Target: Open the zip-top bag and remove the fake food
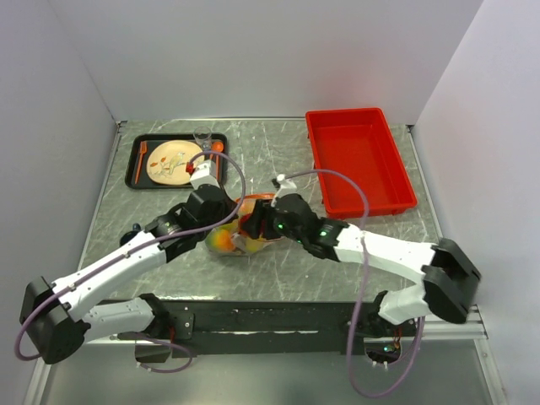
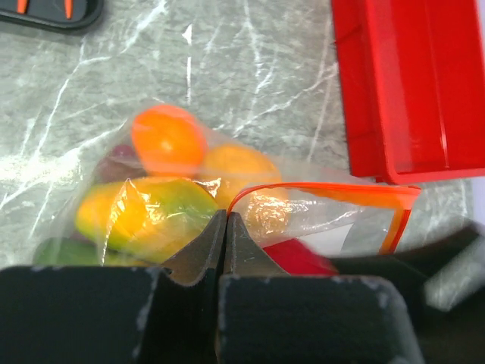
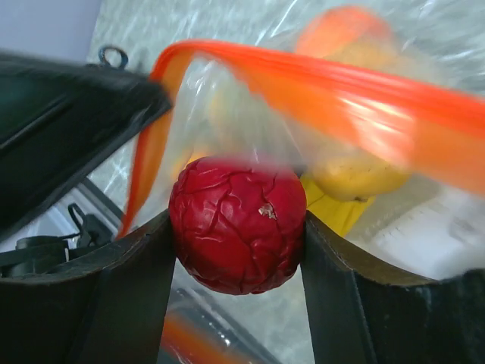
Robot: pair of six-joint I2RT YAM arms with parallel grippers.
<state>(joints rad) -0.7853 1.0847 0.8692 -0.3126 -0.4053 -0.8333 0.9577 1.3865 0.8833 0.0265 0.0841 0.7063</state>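
With the left gripper [image 2: 226, 221] pinching the bag [image 2: 303, 208], the right gripper [image 3: 236, 246], gripping the red fruit [image 3: 236, 224], should pull straight out.

Left gripper [image 2: 226, 227] at bottom centre, tips pressed together on the clear bag [image 2: 303, 216], just beside the near end of its orange zipper strip [image 2: 326, 187]. Inside the bag: orange fruit [image 2: 168, 140] uppermost, yellow-green mango [image 2: 144, 216] left of the tips, red fruit [image 2: 299, 258] right of them. Red bin [image 2: 402, 83] upper right. Dark tray corner [image 2: 53, 11] upper left. Grey marbled table [image 2: 227, 61].
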